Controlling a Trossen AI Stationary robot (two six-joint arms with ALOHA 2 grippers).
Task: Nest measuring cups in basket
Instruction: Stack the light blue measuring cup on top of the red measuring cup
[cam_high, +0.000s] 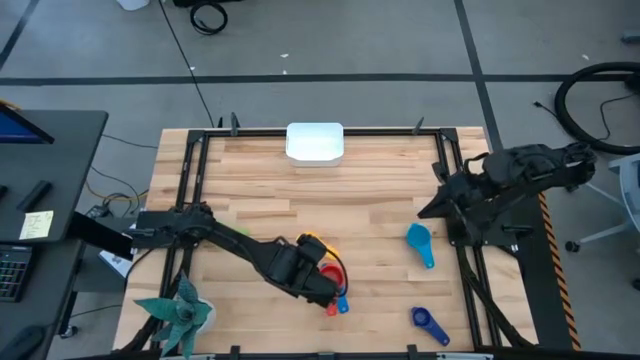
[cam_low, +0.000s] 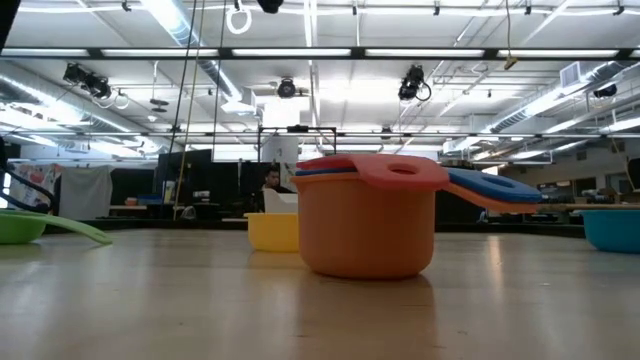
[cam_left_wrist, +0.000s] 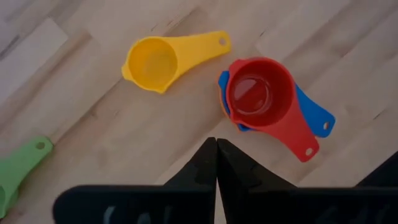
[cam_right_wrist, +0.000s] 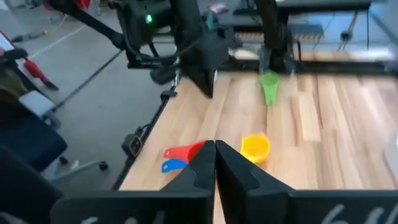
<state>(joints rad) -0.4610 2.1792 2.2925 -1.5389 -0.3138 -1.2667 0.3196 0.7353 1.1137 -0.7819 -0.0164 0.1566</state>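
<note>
A nested stack stands on the wood table: a red measuring cup (cam_left_wrist: 258, 93) inside a blue one and an orange one (cam_low: 365, 225), their handles pointing toward the near edge (cam_high: 340, 303). A yellow cup (cam_left_wrist: 152, 62) stands beside it, and a green cup (cam_left_wrist: 15, 171) lies farther left. A light blue cup (cam_high: 420, 245) and a dark blue cup (cam_high: 430, 322) lie at the right. The white basket (cam_high: 315, 141) sits at the far edge. My left gripper (cam_left_wrist: 216, 155) hangs shut above the table next to the stack, touching nothing. My right gripper (cam_right_wrist: 216, 155) is shut, drawn back at the right edge.
A teal plant-like ornament (cam_high: 180, 312) stands at the near left corner. A black frame (cam_high: 190, 180) runs round the table. Bare wood lies between the stack and the basket.
</note>
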